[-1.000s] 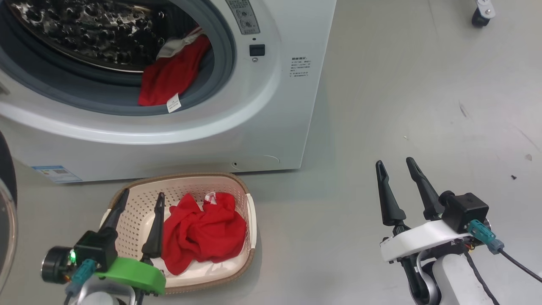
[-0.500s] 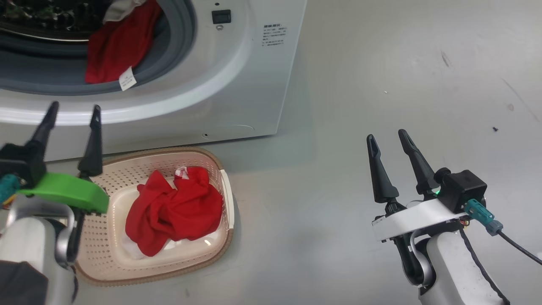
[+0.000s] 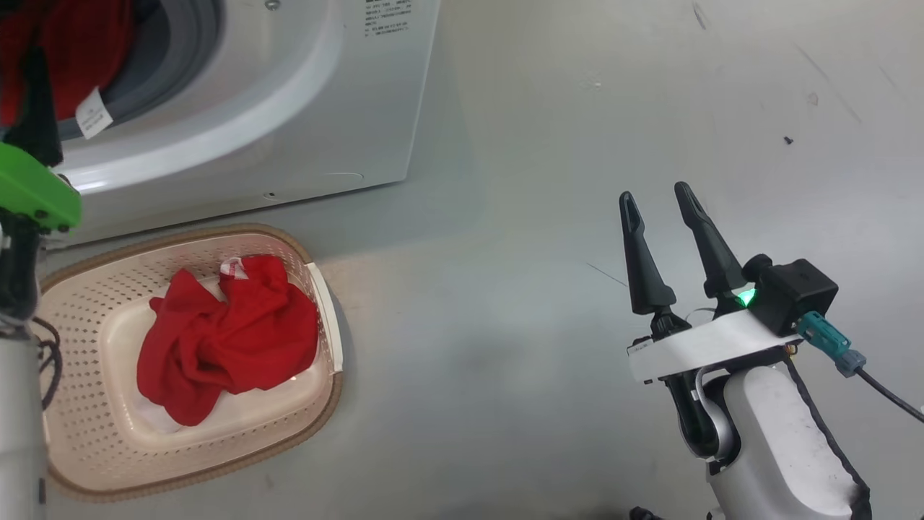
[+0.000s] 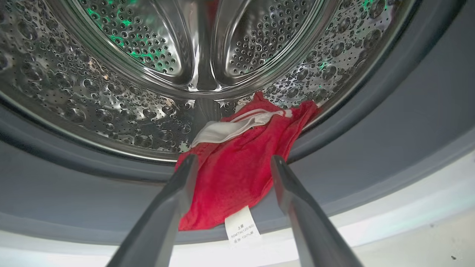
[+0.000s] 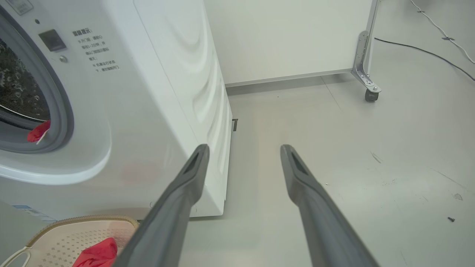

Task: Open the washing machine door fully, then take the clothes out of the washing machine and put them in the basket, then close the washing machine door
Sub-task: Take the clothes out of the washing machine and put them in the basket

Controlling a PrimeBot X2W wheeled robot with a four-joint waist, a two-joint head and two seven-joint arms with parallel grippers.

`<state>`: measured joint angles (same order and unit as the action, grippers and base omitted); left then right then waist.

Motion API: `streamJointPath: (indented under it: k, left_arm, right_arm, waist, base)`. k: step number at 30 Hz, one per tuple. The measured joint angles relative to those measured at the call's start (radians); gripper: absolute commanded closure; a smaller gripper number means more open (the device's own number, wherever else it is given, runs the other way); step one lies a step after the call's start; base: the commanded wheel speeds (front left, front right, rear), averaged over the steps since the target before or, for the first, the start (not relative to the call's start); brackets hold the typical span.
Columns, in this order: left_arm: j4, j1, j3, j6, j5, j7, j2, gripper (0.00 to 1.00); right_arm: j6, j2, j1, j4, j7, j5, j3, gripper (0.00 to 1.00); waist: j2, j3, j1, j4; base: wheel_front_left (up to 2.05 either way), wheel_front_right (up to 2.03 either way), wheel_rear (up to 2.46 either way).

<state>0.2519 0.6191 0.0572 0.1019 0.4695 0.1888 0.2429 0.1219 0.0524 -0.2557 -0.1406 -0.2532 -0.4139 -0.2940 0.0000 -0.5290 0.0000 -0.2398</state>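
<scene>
The washing machine (image 3: 346,108) stands at the upper left with its grey drum mouth uncovered; the washing machine door is out of view. Red clothes (image 4: 237,185) with a white band and a white label tag (image 4: 241,226) hang over the drum's lower lip. My left gripper (image 4: 233,160) is open just in front of this garment, one finger on each side, apart from it. Its green wrist mount (image 3: 36,191) shows at the left edge. Another red garment (image 3: 224,336) lies in the cream basket (image 3: 321,289) on the floor before the machine. My right gripper (image 3: 658,198) hovers open over bare floor to the right.
The perforated steel drum (image 4: 111,92) lies behind the garment. A white wheeled panel with a caster (image 5: 369,94) stands behind the machine, and a cable (image 5: 426,52) runs along the floor at the far right. Grey floor lies between the basket and my right arm.
The head camera has swung right, so the machine and basket sit further left. My left gripper has moved from over the basket to the drum mouth. The right gripper stays open.
</scene>
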Motion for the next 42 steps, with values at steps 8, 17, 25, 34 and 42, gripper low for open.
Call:
streamJointPath:
  k: [8,17,25,34,42]
  left_arm:
    - [0.063,0.134,0.026,0.001,0.096,0.181,0.027,0.0]
    - [0.118,0.249,0.082,-0.004,0.174,0.349,0.089,0.0]
    - [0.154,0.348,0.105,-0.023,0.188,0.443,0.152,0.0]
    - [0.213,0.396,0.075,-0.026,0.18,0.521,0.189,0.0]
    - [0.258,0.445,0.053,-0.025,0.174,0.561,0.194,0.0]
  right_arm:
    - [0.0,-0.003,-0.047,0.02,0.0,-0.032,-0.012,0.0]
    - [0.0,-0.004,-0.072,0.033,0.0,-0.079,-0.035,0.0]
    - [-0.002,-0.005,-0.085,0.037,0.0,-0.097,-0.042,0.0]
    - [-0.011,-0.006,-0.107,0.043,0.0,-0.115,-0.056,0.0]
    - [-0.02,-0.007,-0.11,0.043,0.0,-0.124,-0.066,0.0]
  waist:
    - [0.0,-0.064,0.0001,-0.05]
    - [0.0,-0.114,0.0001,-0.096]
    - [0.0,-0.154,0.0001,-0.127]
    - [0.0,-0.185,0.0001,-0.152]
    - [0.0,-0.196,0.0001,-0.164]
  base:
    - [0.0,0.0,0.0]
    - [0.0,0.0,0.0]
    - [0.0,0.0,0.0]
    - [0.0,0.0,0.0]
    - [0.0,0.0,0.0]
